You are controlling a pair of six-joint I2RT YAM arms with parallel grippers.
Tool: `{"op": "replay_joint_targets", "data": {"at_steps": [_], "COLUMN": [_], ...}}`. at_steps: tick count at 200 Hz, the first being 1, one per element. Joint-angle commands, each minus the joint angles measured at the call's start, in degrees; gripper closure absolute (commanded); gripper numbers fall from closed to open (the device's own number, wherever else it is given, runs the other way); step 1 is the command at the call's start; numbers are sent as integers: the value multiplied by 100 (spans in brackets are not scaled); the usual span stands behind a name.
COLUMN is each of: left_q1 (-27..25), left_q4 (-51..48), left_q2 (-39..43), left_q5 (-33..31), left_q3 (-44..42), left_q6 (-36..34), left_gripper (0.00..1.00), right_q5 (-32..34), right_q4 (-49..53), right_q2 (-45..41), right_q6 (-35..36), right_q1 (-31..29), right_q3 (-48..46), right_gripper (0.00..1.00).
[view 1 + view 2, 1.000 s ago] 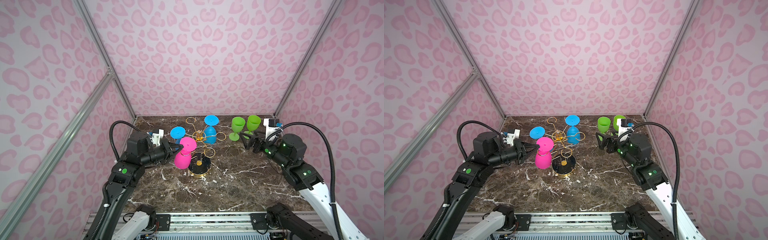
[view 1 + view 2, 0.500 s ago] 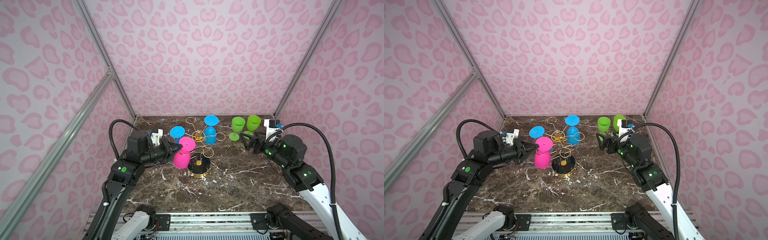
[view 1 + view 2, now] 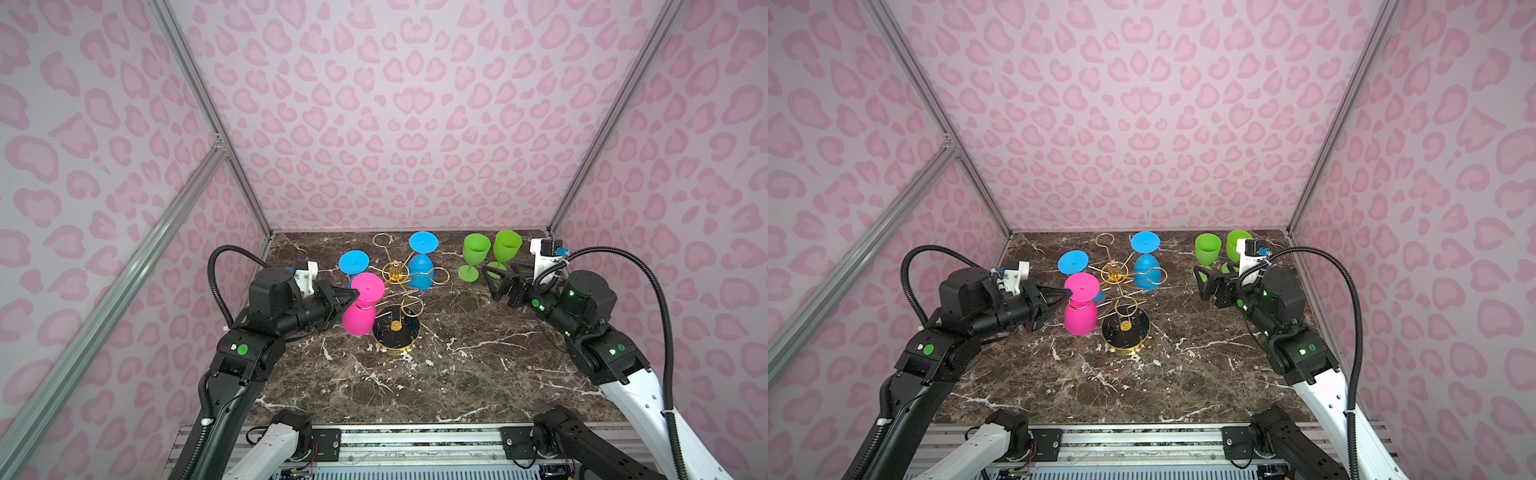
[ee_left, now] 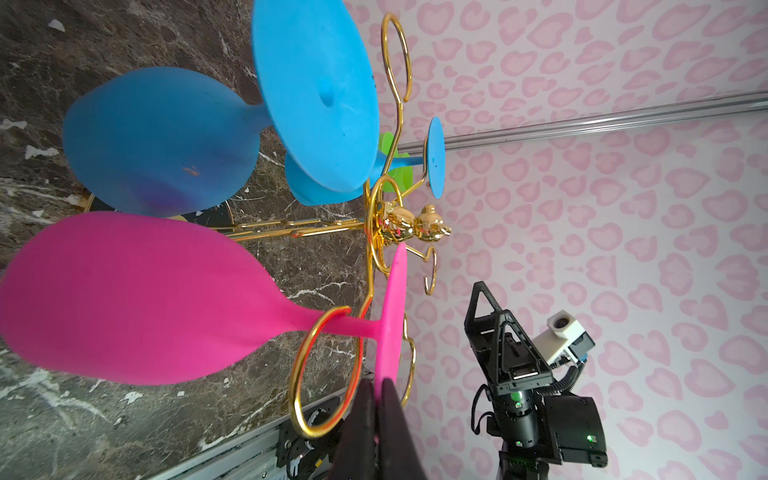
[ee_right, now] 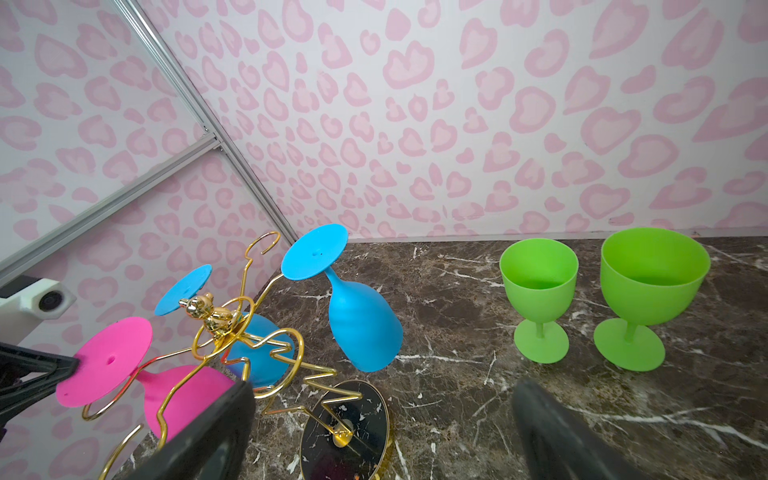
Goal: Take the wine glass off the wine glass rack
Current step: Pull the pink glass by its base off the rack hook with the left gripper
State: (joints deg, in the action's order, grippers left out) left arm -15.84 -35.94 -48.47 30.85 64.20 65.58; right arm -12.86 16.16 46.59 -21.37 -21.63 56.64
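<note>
We note the left end effector (image 3: pixel 354 292) clamped on the foot of the pink wine glass (image 3: pixel 357 322). Its stem sits hooked in the wine glass rack (image 3: pixel 394 272). The right end effector (image 3: pixel 491 284) has its fingers apart, to the right of the rack.

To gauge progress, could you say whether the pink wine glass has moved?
Yes: the pink wine glass shifted slightly left, away from the base of the wine glass rack.
</note>
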Motion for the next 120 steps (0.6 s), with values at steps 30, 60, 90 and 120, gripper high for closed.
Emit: {"op": "replay_joint_targets", "data": {"at_steps": [30,60,90,120], "left_q1": [5,10,25,55], "left_q4": [174,162,135,130], "left_q2": [199,280,357,545], "left_q5": [-325,-436,-534,-673], "left_q3": [-161,-180,-189,-306], "left_q6": [176,204,241,336], "left_gripper": [97,97,97,97], "right_q5": [30,43,40,38], "right_q4": [-2,10,43,54], "right_q2": [-49,-67,-80,-88], "right_q6": [36,42,46,45], "right_q1": [9,9,10,17], "right_q3": [-52,-48,-32,-25], "right_gripper": [2,2,2,2]}}
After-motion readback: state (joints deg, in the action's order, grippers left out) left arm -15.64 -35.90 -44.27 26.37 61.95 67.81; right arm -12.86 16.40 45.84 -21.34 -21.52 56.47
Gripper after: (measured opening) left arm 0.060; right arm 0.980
